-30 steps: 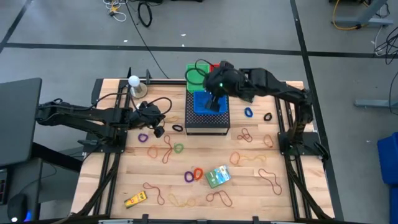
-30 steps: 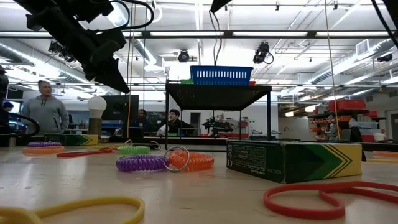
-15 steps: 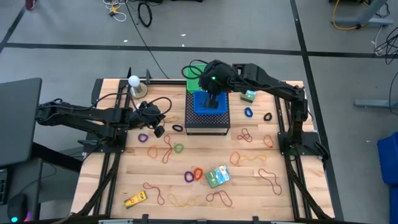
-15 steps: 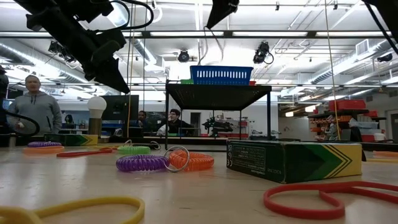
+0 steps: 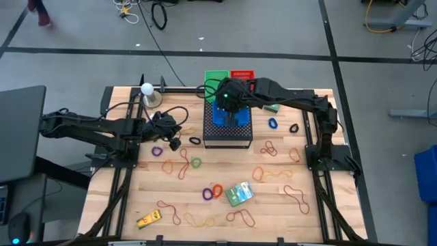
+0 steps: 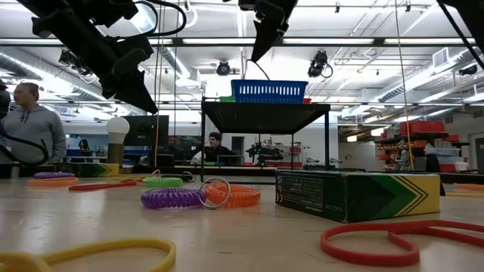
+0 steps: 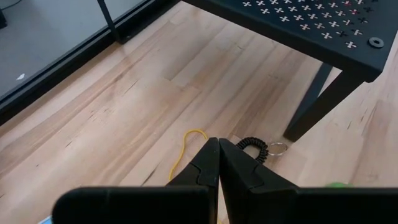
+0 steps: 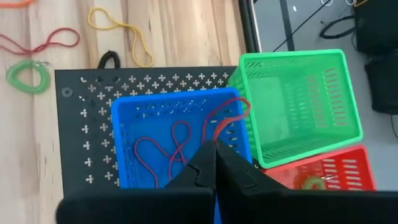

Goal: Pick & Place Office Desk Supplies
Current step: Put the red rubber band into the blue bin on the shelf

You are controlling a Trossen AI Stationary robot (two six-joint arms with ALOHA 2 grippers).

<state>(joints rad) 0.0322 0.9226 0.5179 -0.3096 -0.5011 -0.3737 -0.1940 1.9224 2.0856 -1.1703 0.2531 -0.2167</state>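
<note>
My right gripper (image 8: 215, 146) (image 5: 232, 113) hovers over the blue basket (image 8: 168, 149), shut on a red rubber band (image 8: 231, 107). The basket stands on the black mesh stand (image 5: 227, 137) and holds another red band (image 8: 163, 155). My left gripper (image 7: 217, 146) (image 5: 176, 133) is shut, empty and raised above the table's left part, over a black coil ring (image 7: 252, 147) and a yellow band (image 7: 186, 140). Loose bands, coloured rings (image 5: 213, 191), a green box (image 5: 239, 193) and a yellow item (image 5: 149, 219) lie on the wood. My right gripper pinches the red rubber band (image 8: 219, 133) between its two shut fingertips, coming from above and slanting down. The band hangs slack below them, its loop (image 8: 239, 102) draped over the blue basket's corner beside the green basket.
A green basket (image 5: 217, 78) and a red basket (image 5: 242, 74) stand at the far edge behind the stand. A second green box (image 5: 273, 106), a blue ring (image 5: 273, 124) and a black ring (image 5: 294, 128) lie right of it. A white bulb (image 5: 146, 89) stands far left. People are in the room beyond.
My right gripper has come down toward the blue basket, staying shut on the band.
</note>
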